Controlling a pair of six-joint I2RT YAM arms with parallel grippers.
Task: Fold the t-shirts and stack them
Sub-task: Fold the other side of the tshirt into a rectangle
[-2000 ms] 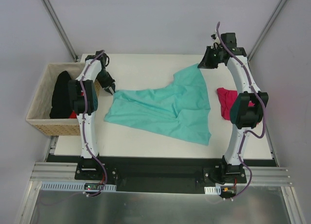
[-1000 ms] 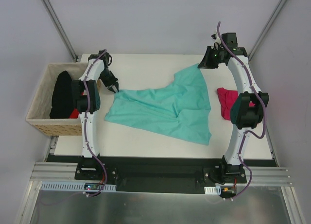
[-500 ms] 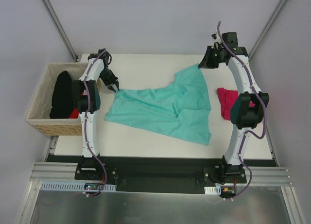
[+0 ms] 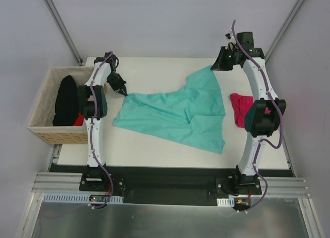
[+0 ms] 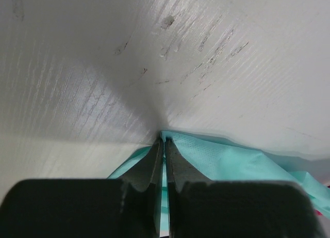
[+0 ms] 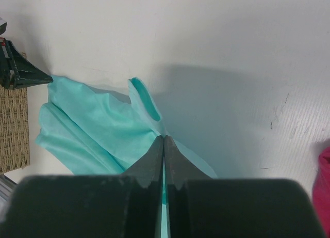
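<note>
Pinched shut on cloth, the left gripper holds the teal t-shirt by its far-left corner, low over the white table. In its wrist view the two fingers meet with a thin edge of teal caught between them. Across the table the right gripper is clamped the same way on the shirt's far-right corner. Its own camera shows the tips closed over the fabric, with a looped hem, perhaps a sleeve opening, just beyond them.

Between the two grips the shirt lies mid-table, spread out but not squared. Long creases run across it, the outline is lopsided, and one corner trails toward the near right. I see no fold in it yet; from where I stand this looks like the spreading-out step that comes before folding.

To the right, beside the right arm and partly hidden by it, sits a magenta garment. It is bunched up, and I can't tell whether it counts as folded. Off the table's left edge a wicker basket holds a black garment and a scrap of something red, both apparently waiting their turn.

So, as I judge it, the job is in its early part. The teal shirt needs flattening and folding, the basket needs emptying, and no stack is visible anywhere.
</note>
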